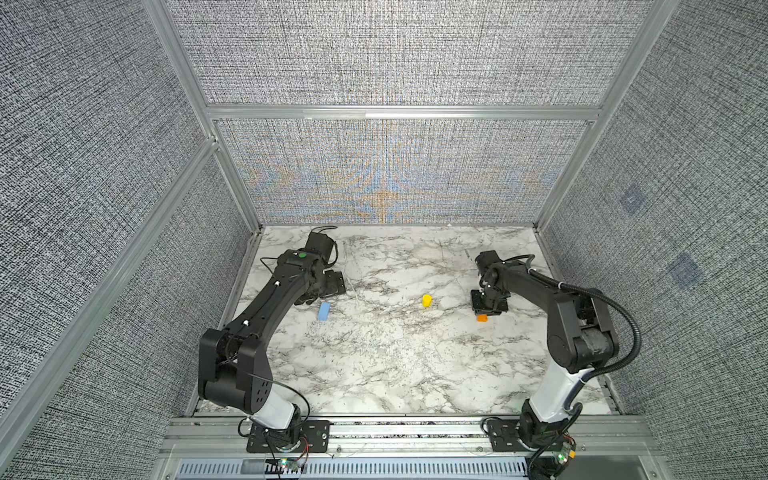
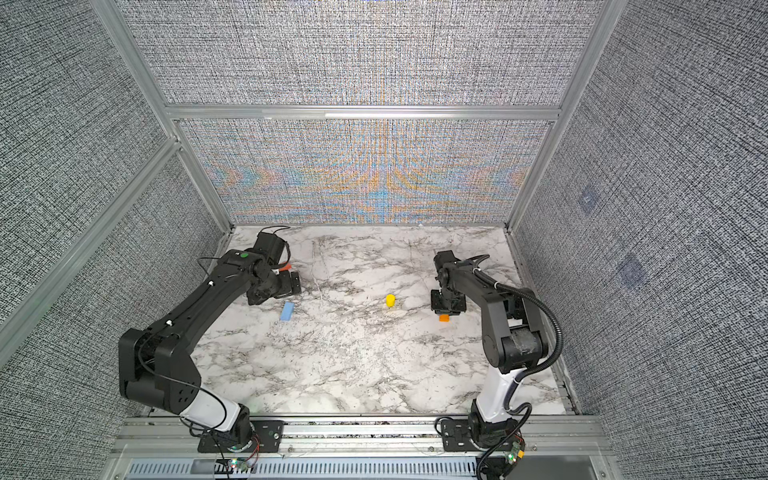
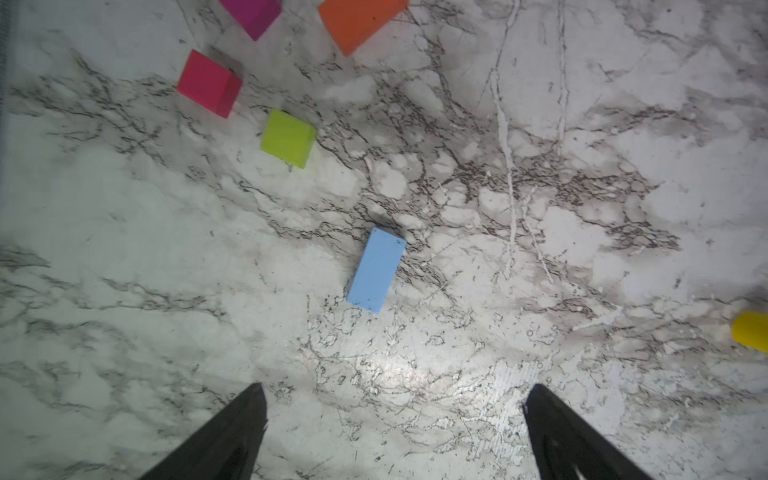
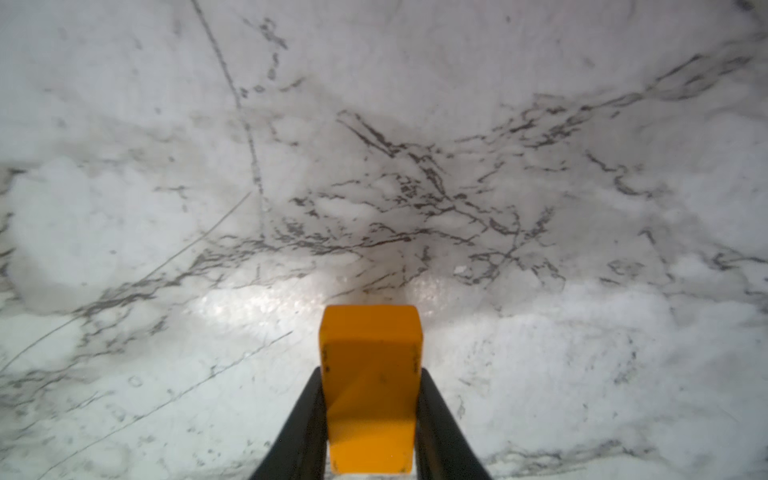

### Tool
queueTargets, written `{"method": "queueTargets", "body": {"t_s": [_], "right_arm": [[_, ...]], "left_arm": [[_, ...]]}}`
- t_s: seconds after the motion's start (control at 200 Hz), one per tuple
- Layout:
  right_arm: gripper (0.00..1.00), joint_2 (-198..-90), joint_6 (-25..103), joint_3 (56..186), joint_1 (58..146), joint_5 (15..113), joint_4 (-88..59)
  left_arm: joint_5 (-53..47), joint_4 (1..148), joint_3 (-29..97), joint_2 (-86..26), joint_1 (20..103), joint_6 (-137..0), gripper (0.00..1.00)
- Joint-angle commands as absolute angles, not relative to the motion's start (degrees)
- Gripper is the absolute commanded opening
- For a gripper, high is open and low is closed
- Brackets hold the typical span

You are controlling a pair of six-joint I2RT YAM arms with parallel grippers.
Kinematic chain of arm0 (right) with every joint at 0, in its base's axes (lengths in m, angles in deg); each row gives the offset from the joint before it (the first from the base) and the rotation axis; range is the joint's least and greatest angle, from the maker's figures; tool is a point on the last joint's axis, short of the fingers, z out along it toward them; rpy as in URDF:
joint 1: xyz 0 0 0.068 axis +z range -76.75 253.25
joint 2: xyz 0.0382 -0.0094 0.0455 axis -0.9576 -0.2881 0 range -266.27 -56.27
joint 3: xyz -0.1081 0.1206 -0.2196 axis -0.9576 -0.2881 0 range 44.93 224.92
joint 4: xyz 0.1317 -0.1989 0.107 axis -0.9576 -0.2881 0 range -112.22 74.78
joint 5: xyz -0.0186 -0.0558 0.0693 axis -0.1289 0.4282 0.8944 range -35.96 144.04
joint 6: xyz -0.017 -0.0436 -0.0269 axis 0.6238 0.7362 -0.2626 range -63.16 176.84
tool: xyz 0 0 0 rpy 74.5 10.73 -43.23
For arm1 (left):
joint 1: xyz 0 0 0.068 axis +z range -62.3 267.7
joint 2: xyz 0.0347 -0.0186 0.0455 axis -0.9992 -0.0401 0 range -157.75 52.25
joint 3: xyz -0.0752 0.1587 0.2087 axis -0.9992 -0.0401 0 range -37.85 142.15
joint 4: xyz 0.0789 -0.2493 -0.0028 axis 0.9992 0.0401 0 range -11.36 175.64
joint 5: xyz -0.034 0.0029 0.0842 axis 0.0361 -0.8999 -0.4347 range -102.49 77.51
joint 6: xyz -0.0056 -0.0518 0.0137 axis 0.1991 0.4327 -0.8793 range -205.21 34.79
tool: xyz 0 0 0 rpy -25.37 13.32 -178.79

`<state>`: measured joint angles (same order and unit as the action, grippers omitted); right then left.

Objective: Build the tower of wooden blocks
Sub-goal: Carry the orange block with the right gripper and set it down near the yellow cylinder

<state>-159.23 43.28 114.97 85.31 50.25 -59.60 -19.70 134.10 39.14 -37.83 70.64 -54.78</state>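
Observation:
No wood block tower shows in any view; the blocks lie apart on the marble table (image 1: 395, 353). My right gripper (image 4: 371, 370) is shut on an orange block (image 4: 370, 332), one finger against each side, low over the table at the right in both top views (image 1: 482, 318) (image 2: 444, 318). My left gripper (image 3: 397, 387) hangs open and empty above the table, a short way from a light blue block (image 3: 376, 270) (image 1: 323, 311) lying flat. Beyond it lie a yellow-green block (image 3: 287, 138), a red block (image 3: 210, 83), a magenta block (image 3: 251, 14) and a red-orange slab (image 3: 359, 20).
A yellow block (image 1: 427, 301) (image 2: 390, 300) stands alone near the middle of the table, between the two grippers. Grey fabric walls in aluminium frames close in the back and both sides. In both top views the left arm hides the blocks beneath it.

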Motion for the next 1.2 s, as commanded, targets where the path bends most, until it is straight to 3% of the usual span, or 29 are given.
{"method": "queueTargets", "body": {"t_s": [0.0, 0.11, 0.255, 0.54, 0.965, 1.195], "right_arm": [[0.31, -157.0, 41.9, 116.7, 87.6, 47.9, -63.5], [0.30, -155.4, 39.8, 119.5, 91.2, 48.3, -66.5], [0.29, -154.9, 36.4, 124.1, 97.6, 48.7, -68.7], [0.29, -161.7, 32.4, 132.0, 109.5, 50.5, -69.2], [0.29, -173.4, 26.3, 136.4, 116.5, 55.0, -65.1], [0.29, -176.3, 24.2, 136.3, 116.5, 54.4, -63.6]], "left_arm": [[-19.2, 138.1, 38.8, -36.9, 70.7, -55.0, 0.99], [-16.6, 135.7, 36.4, -34.0, 70.7, -54.5, 0.99], [-21.7, 136.4, 34.3, -30.4, 70.7, -51.0, 0.99], [-24.9, 138.1, 28.8, -25.7, 70.7, -47.9, 0.99], [-21.0, 128.1, 17.5, -13.3, 70.7, -49.6, 0.99], [-21.7, 127.3, 15.5, -12.6, 70.7, -49.5, 0.99]]}}
